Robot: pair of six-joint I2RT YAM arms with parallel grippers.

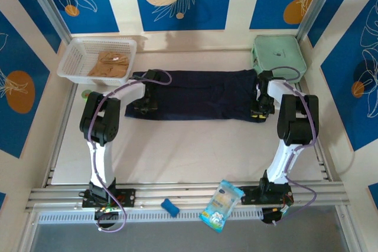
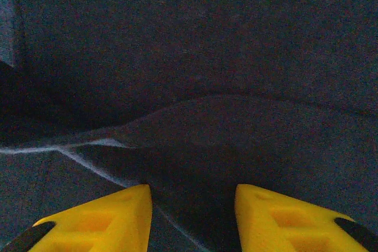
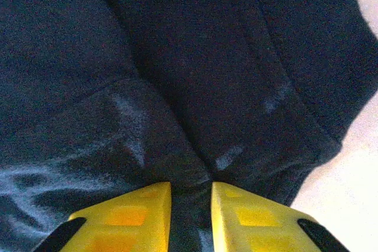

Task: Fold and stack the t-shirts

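The table (image 1: 189, 146) bears navy t-shirt (image 1: 201, 95), basket (image 1: 69, 60), maybe case (image 1: 277, 54).

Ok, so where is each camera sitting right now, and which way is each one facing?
Top external: above and behind the bases, looking down at the table; both arms show, left tool and right tool at opposite ends of the navy t-shirt.
Left wrist: on the left arm, facing down at navy cloth; its yellow fingers stand apart.
Right wrist: on the right arm, facing down at the cloth's edge; its yellow fingers are closing on a ridge.
Shared: every view has the navy t-shirt.
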